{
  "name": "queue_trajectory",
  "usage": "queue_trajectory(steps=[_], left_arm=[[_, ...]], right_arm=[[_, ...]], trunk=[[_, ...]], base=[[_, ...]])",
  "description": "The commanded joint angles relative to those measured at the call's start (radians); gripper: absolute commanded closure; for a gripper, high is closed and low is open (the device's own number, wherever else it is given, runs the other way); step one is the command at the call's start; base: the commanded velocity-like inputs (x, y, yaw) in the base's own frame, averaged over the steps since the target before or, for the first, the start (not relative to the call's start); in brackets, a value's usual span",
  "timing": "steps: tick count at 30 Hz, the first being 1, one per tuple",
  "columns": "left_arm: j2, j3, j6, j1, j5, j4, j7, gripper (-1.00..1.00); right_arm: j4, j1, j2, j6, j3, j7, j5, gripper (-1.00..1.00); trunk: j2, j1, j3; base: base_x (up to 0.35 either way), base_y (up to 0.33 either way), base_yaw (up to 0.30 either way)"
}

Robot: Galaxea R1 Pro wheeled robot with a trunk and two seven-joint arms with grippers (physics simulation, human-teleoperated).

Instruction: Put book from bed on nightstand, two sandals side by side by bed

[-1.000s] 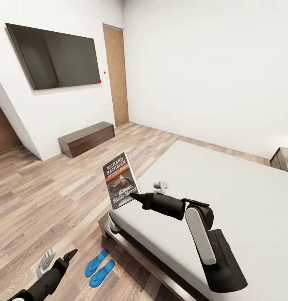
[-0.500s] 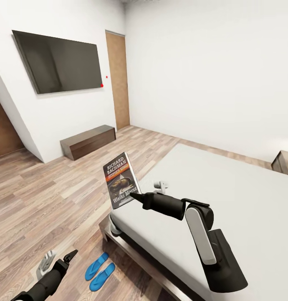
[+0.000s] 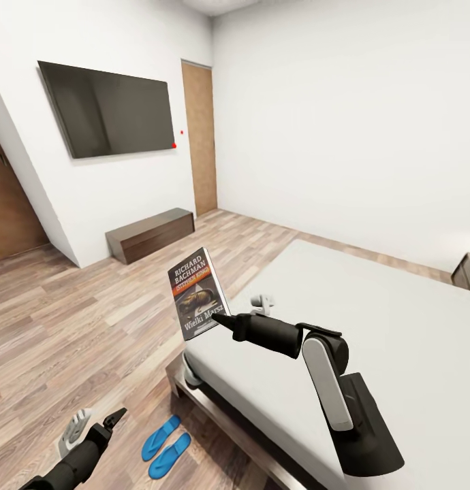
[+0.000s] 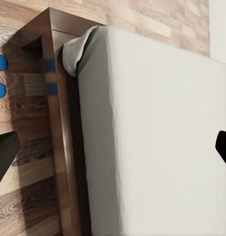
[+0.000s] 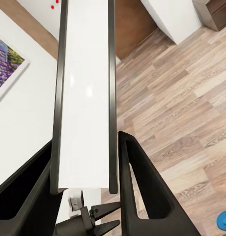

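One book (image 3: pixel 197 292) and two blue sandals (image 3: pixel 165 445) are counted. The book is held upright above the bed's (image 3: pixel 371 327) foot corner, clamped at its lower edge in the right claw (image 3: pixel 218 318); in the right wrist view the black fingers (image 5: pixel 137 182) are pressed against both covers of the book (image 5: pixel 86 98). The right arm is bent and reaches forward across the mattress. The left claw (image 3: pixel 92 422) is held low over the wooden floor (image 3: pixel 78 320), its jaws parted and empty. The sandals lie side by side on the floor by the bed frame.

Blue sandals (image 3: pixel 165 446) on plank floor (image 3: pixel 71 327)
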Motion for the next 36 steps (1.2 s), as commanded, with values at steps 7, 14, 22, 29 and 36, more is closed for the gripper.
queue_trajectory(steps=[7, 14, 22, 29, 36], left_arm=[[0.000, 0.001, 0.005, 0.000, 0.009, 0.000, 0.002, -1.00], [0.000, 0.001, 0.006, 0.000, 0.010, 0.000, 0.001, -1.00], [0.000, 0.000, 0.005, 0.000, 0.010, 0.000, 0.001, -1.00], [0.000, 0.001, 0.005, 0.000, 0.010, 0.000, 0.002, -1.00], [0.000, 0.001, 0.005, 0.000, 0.009, 0.001, 0.002, -1.00]], right_arm=[[0.000, -0.001, 0.001, 0.004, -0.001, 0.008, 0.007, 1.00], [0.000, -0.001, 0.001, 0.004, -0.002, 0.008, 0.007, 1.00], [0.000, -0.001, 0.001, 0.004, -0.002, 0.008, 0.007, 1.00], [0.000, -0.001, 0.001, 0.004, -0.001, 0.007, 0.007, 1.00], [0.000, -0.001, 0.001, 0.005, -0.001, 0.007, 0.007, 1.00]], trunk=[[-0.002, 0.001, 0.009], [-0.002, 0.001, 0.021], [-0.002, 0.001, 0.034], [-0.002, 0.001, 0.045], [-0.002, 0.001, 0.057]], base=[[0.000, 0.000, 0.081], [0.000, 0.000, 0.081], [0.000, 0.000, 0.081], [0.000, 0.000, 0.081], [0.000, 0.000, 0.081]])
